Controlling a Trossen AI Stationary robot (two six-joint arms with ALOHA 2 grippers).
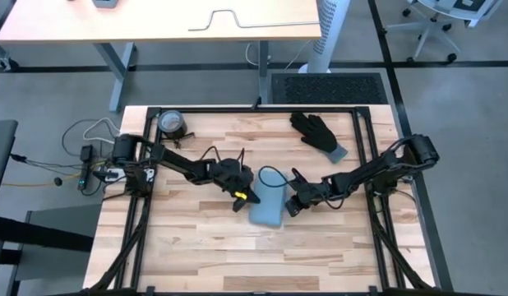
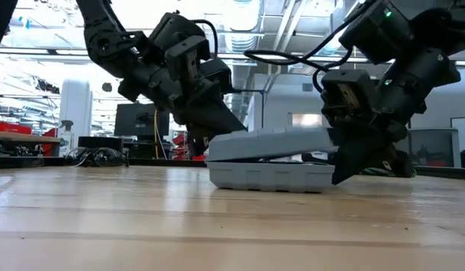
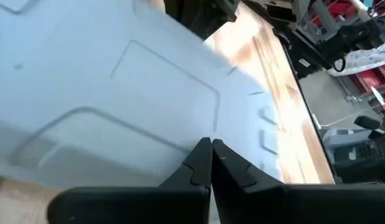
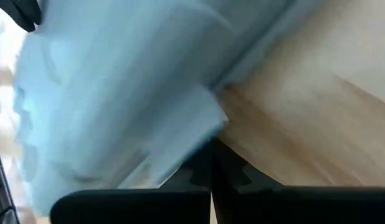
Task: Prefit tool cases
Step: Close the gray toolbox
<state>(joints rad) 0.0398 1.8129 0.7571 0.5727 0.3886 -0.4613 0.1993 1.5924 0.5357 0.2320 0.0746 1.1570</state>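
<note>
So the flat light-blue plastic tool case with rounded corners (image 1: 268,203) is sitting near the middle of the wooden slat table (image 1: 196,255), with both arms crowded in on it. From table height you can see the lid (image 2: 274,143) isn't fully down: it's tilted, higher on one side, with a gap over the ribbed bottom half (image 2: 270,178).

The left gripper (image 1: 240,197) is right at the case's left edge. Its wrist camera shows the two dark fingers (image 3: 199,165) pressed together, tips touching the pale blue lid surface, so closed with nothing between them.

The right gripper (image 1: 293,205) is against the case's right edge, and its fingers (image 4: 202,168) are together too, tips right at the lid's corner where it meets the wood.

Further back on the table there's a black glove with a grey-blue cuff (image 1: 318,134), well apart from the case, and a roll of tape (image 1: 172,123) in the far left corner.
</note>
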